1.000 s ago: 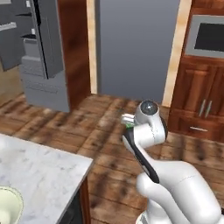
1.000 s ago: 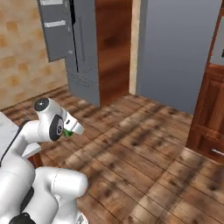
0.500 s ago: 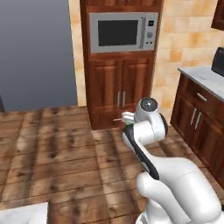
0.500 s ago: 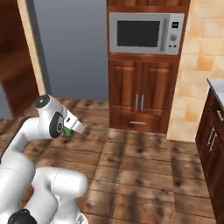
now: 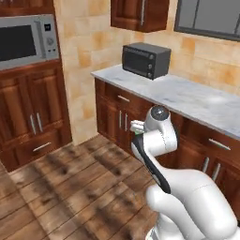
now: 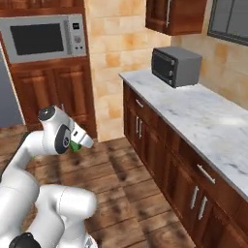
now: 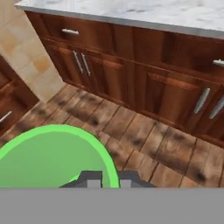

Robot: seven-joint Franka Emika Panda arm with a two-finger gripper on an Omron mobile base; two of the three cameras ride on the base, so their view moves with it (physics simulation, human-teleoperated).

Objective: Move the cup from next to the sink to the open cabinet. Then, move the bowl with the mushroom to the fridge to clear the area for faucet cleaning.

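The closed hand grips the rim of the cup, its wide round green inside spreading just left.

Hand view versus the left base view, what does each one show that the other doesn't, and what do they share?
The hand view alone shows the gripper, shut on the rim of the cup, whose greenish inside fills the lower left.

The left base view alone shows the built-in microwave, the dark toaster oven on the marble counter, and the white arm folded in front.

Both show dark wooden cabinets with metal handles under that counter, tan tiled wall and the plank floor.
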